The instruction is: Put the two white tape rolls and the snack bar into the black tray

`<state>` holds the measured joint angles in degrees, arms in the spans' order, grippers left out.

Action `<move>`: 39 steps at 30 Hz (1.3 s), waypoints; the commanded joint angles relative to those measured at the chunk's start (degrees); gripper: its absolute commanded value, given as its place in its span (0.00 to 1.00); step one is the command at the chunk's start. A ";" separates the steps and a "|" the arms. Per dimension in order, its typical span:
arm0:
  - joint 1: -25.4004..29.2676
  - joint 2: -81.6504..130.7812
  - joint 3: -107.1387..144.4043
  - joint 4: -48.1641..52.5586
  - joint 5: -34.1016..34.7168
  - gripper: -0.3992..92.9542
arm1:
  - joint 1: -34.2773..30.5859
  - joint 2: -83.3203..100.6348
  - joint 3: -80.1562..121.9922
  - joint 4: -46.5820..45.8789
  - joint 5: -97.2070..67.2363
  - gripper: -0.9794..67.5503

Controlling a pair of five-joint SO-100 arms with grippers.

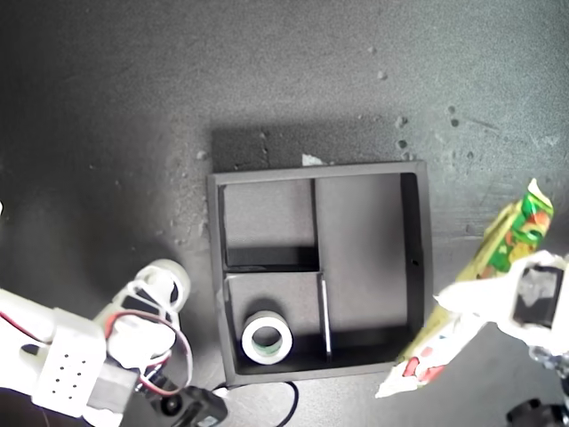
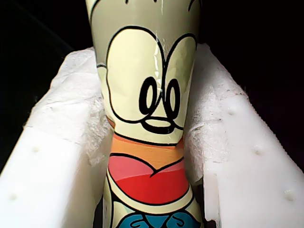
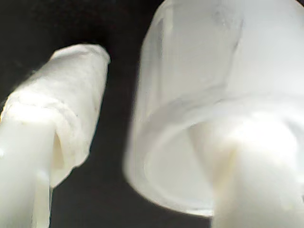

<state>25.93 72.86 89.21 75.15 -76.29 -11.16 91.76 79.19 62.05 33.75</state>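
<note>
white-green snack bar (image 1: 476, 294), cartoon-printed, pinched in my first tool (image 2: 152, 142).

The black tray (image 1: 418, 258) looks like matt plastic with smooth walls. The table (image 1: 107, 107) under it is dark and matt, with a rough, grainy top and little specks. The snack bar (image 2: 147, 109) has a shiny, smooth wrapper, like thin plastic, and light gleams on it. The fingers (image 2: 52, 156) of my first gripper (image 2: 149, 156) are white plastic, and their pads look rough and fuzzy, like wrapped tape. 1 white tape roll (image 1: 268, 339) in the tray looks smooth. The other roll (image 3: 213, 95) at my second gripper (image 3: 121, 137) looks milky, smooth and a bit shiny.
</note>
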 commanded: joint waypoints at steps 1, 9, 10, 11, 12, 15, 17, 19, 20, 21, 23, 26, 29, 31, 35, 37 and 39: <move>-2.29 0.26 -1.23 0.26 -1.41 0.03 | 1.58 0.00 3.52 -7.29 -4.04 0.01; -8.79 16.61 -7.21 12.74 5.71 0.01 | 2.99 -13.89 -4.57 -10.90 -8.44 0.01; -10.02 18.28 -10.02 14.06 8.00 0.01 | 2.99 -16.08 -6.42 -10.90 -9.23 0.01; -11.25 19.34 -13.10 14.94 10.63 0.01 | 2.99 -17.84 -7.82 -10.90 -9.67 0.01; -12.30 19.78 -16.44 15.56 13.36 0.01 | 2.99 -19.34 -8.53 -10.90 -9.76 0.01; -15.21 16.79 -27.42 16.96 20.04 0.01 | 3.16 -21.27 -7.73 -11.69 -8.96 0.01; -16.79 10.37 -37.18 21.27 21.97 0.01 | 2.72 -21.27 -6.42 -12.13 -8.26 0.03; -17.84 1.41 -48.78 26.63 22.94 0.01 | 1.93 -21.27 -5.98 -10.46 -7.73 0.32; -18.02 -3.78 -55.02 29.36 23.47 0.01 | 1.76 -21.27 -5.80 -9.32 -7.56 0.47; -18.02 -7.65 -58.89 29.88 24.17 0.01 | 1.58 -21.27 -5.63 -8.00 -7.12 0.57; -17.93 -12.66 -61.87 29.88 24.17 0.01 | 1.67 -20.92 -5.54 -5.10 -5.80 0.62; -17.31 -17.05 -62.14 29.88 22.94 0.01 | 1.76 -20.48 -6.94 -1.32 -5.45 0.62; -16.44 -20.30 -62.67 29.88 22.15 0.01 | 1.76 -20.39 -13.62 5.63 -4.48 0.62; -16.08 -21.80 -62.75 29.88 21.62 0.01 | 2.29 -20.39 -21.01 12.13 -1.41 0.61; -15.82 -25.22 -66.97 29.88 21.80 0.01 | 1.76 -20.39 -39.11 21.97 3.43 0.51; -15.82 -26.63 -71.54 29.88 22.32 0.01 | 0.97 -20.74 -46.76 23.47 4.22 0.41; -16.17 -27.33 -75.41 29.88 22.94 0.01 | 0.62 -21.09 -52.12 24.43 5.36 0.33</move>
<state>9.58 45.35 20.21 104.06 -54.05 -9.49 69.87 37.09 84.73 37.44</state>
